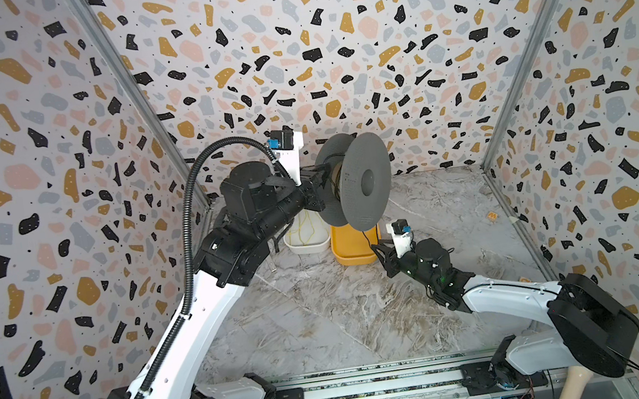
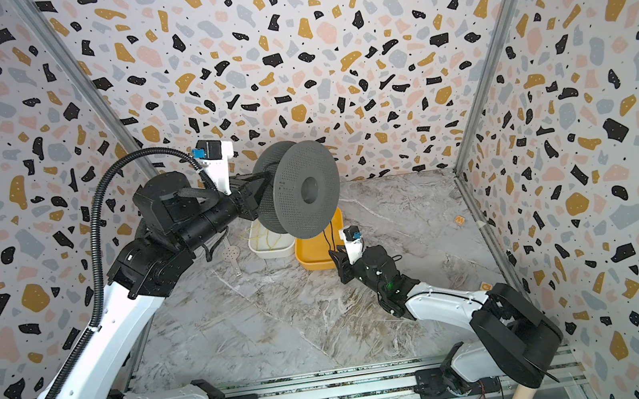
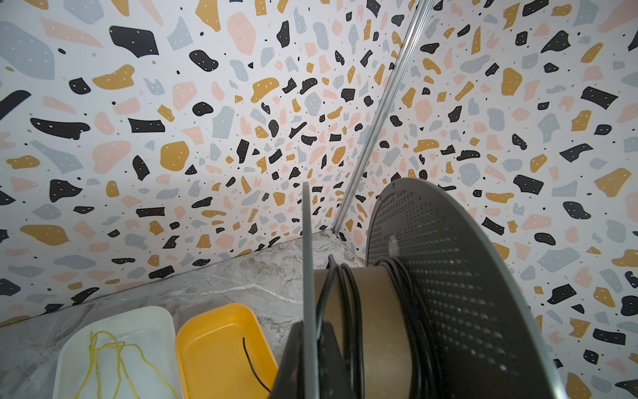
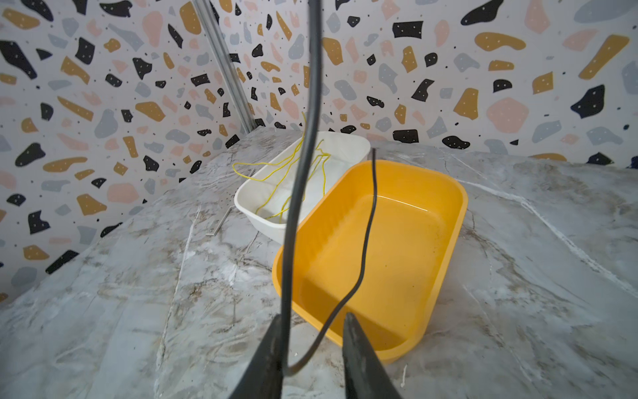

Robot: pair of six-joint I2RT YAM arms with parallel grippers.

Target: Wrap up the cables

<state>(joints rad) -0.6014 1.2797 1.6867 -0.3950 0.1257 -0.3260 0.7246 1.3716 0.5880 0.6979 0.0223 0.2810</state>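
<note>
left claw (image 1: 318,184) is clamping the near flange of the grey spool (image 1: 366,182) and holding it in the air above the two trays, axis roughly level. in the left wrist view its fingers (image 3: 290,366) are sitting either side of the flange edge. black cable (image 3: 352,311) is wrapping the brown core in two loose bunches, one by each flange, with bare core showing between them. one strand is hanging off the spool down to the right claw (image 1: 383,254), which is sitting low, right at the near edge of the yellow tray (image 1: 352,257). right claw is standing partly parted and is not pinching. in the right wrist view the cable is running down along one finger, curling through the gap and rising again, its free end poking up over the yellow tray. white tray (image 1: 307,247) is sitting just beside the yellow one and is holding the thin yellow cord (image 4: 276,169). both trays are resting on the marble worktop (image 1: 324,313).
</note>
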